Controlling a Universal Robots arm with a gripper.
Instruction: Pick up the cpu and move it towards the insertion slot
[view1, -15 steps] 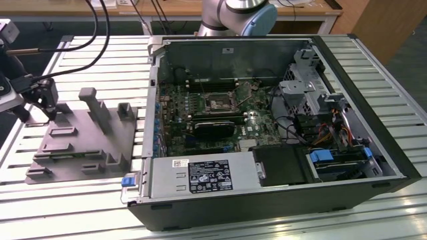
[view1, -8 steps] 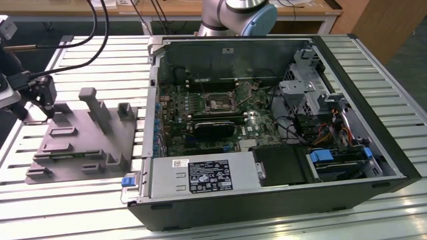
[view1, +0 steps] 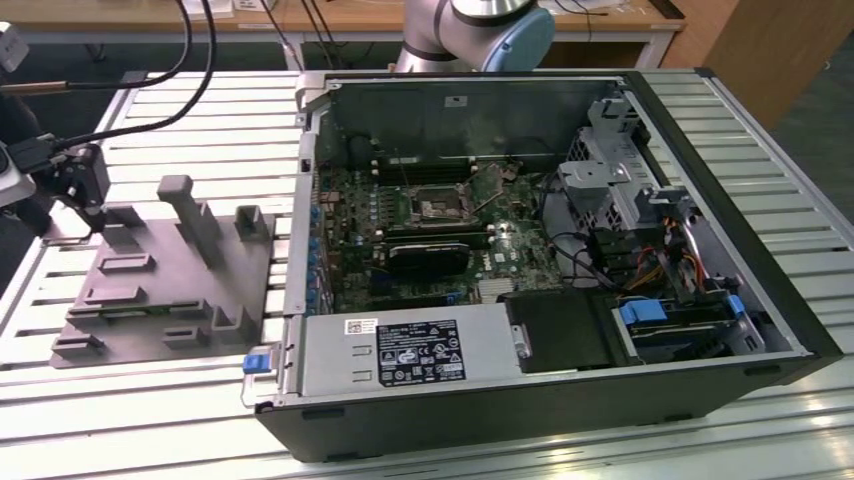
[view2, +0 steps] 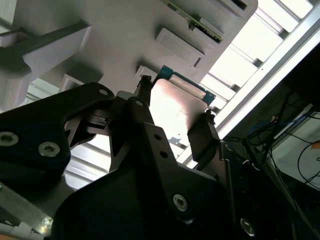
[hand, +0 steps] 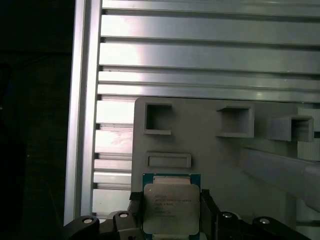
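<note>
layout | cpu (hand: 171, 207) at fixture (view1: 147, 288); insertion slot (view1: 438, 208) in case (view1: 467, 105) (exterior view's right)

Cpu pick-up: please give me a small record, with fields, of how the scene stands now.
gripper: shut on cpu, one finger at each of two opposite edges
cpu: flat, metal top toward the first wrist camera, over the fixture
lifted or resting: lifted
fixture: grey plate with blocks, on the slatted table
slot: on the green board inside the case, far from the gripper
case: open, at the exterior view's right of the fixture
</note>
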